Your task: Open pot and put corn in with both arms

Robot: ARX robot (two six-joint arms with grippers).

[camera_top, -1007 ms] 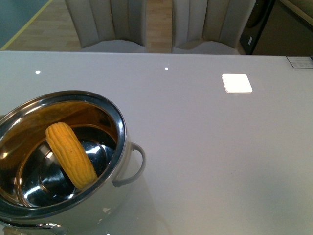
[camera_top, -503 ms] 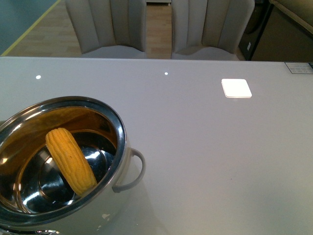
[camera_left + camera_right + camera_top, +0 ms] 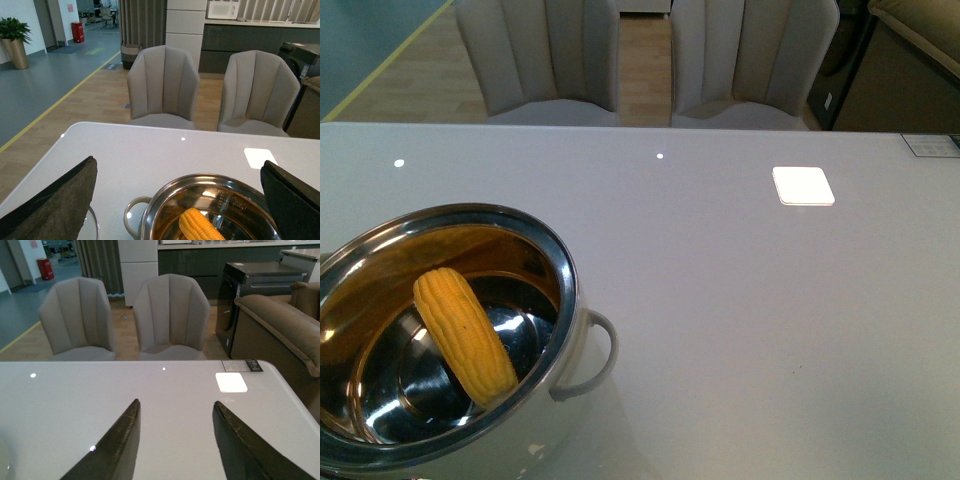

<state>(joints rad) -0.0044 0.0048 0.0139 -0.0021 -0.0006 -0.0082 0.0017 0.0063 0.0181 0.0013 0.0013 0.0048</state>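
The steel pot (image 3: pixel 566 275) stands uncovered at the near left of the table, with a pale grey loop handle (image 3: pixel 598 352) on its right side. The yellow corn (image 3: pixel 463 335) lies inside it, leaning against the near wall. No arm shows in the front view. In the left wrist view my left gripper (image 3: pixel 178 163) is open wide above the pot (image 3: pixel 162 195), and the corn (image 3: pixel 200 227) shows between its black fingers (image 3: pixel 55 200). A curved glass edge, apparently the lid (image 3: pixel 94 227), lies beside the pot. My right gripper (image 3: pixel 176 404) is open and empty over bare table.
A white square patch (image 3: pixel 803 185) lies on the grey table (image 3: pixel 740 320) at the far right and shows in the right wrist view (image 3: pixel 231 382). Two beige chairs (image 3: pixel 640 60) stand behind the far edge. A brown sofa (image 3: pixel 285 325) is off to the right.
The front view has tilted, so the table edge, pot and white patch sit a little lower in the picture. The corn stays in the pot in the same pose.
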